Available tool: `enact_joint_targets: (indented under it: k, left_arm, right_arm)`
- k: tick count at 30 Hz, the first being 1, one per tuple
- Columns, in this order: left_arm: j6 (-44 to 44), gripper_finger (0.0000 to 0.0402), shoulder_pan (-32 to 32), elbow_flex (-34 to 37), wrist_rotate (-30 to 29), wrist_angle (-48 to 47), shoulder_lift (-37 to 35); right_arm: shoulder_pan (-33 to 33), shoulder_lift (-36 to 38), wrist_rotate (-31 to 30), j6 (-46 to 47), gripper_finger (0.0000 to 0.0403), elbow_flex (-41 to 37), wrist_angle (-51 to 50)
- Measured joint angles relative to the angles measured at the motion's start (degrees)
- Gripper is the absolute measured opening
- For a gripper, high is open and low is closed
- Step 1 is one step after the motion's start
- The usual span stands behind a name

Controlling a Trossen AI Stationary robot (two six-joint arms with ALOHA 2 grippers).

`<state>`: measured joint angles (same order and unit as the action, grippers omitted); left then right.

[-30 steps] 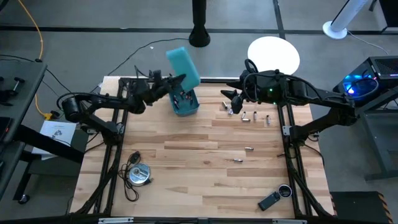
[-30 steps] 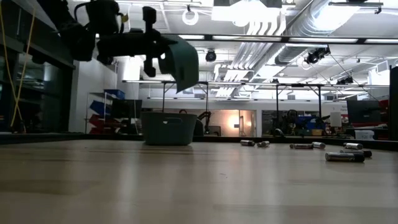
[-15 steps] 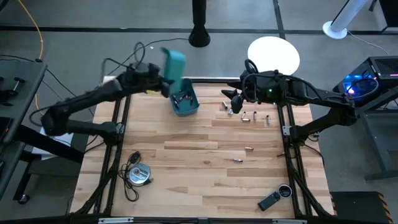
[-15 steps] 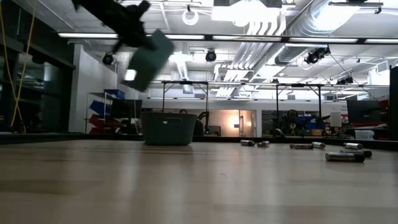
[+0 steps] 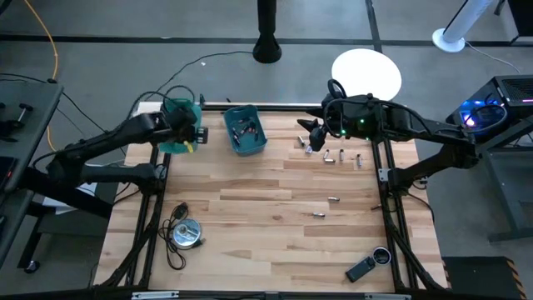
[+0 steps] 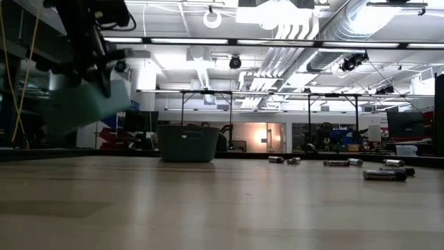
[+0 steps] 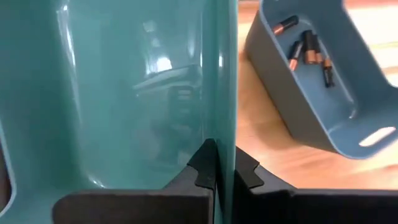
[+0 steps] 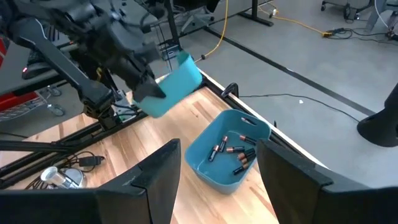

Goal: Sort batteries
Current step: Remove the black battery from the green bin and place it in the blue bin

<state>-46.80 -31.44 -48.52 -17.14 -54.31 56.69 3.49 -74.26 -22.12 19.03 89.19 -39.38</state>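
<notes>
The batteries (image 5: 333, 156) lay in two lots in the high view: loose cells on the far right of the counter (image 5: 266, 225), two more nearer the middle right, and others inside the blue bin (image 5: 246, 132) at the far edge. The left gripper (image 5: 185, 129) held an empty teal bin (image 5: 178, 137) above the counter's far-left corner; to do this well, it should probably set the bin down upright, clear of the blue one. The right gripper (image 5: 310, 137) hovered just behind the loose cells.

In the low view, the teal bin (image 6: 87, 104) hung tilted above the counter, with loose cells lying far right.

The left wrist view showed the fingers (image 7: 214, 171) clamped shut on the teal bin's wall, with batteries (image 7: 308, 53) in the blue bin beyond, well apart from them.

The right wrist view showed wide-spread, empty fingers (image 8: 155, 174), the blue bin (image 8: 227, 152) between and beyond them.
</notes>
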Motion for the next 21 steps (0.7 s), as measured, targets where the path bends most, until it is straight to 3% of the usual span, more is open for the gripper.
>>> enact_joint_targets:
  k: [8,12,21]
  left_arm:
    - [-2.3,0.0,0.0,2.1,1.1,9.3,5.7]
    - [-1.1,0.0007,0.0,2.1,1.4,9.4,7.1]
    - [-1.1,0.0074,0.0,2.1,1.1,9.0,7.2]
  right_arm:
    - [0.0,0.0,0.0,-1.0,0.0204,0.0,0.0]
    - [0.0,0.0,0.0,-1.0,0.0204,0.0,-0.2]
    - [0.0,0.0,0.0,0.6,0.0204,0.0,-0.2]
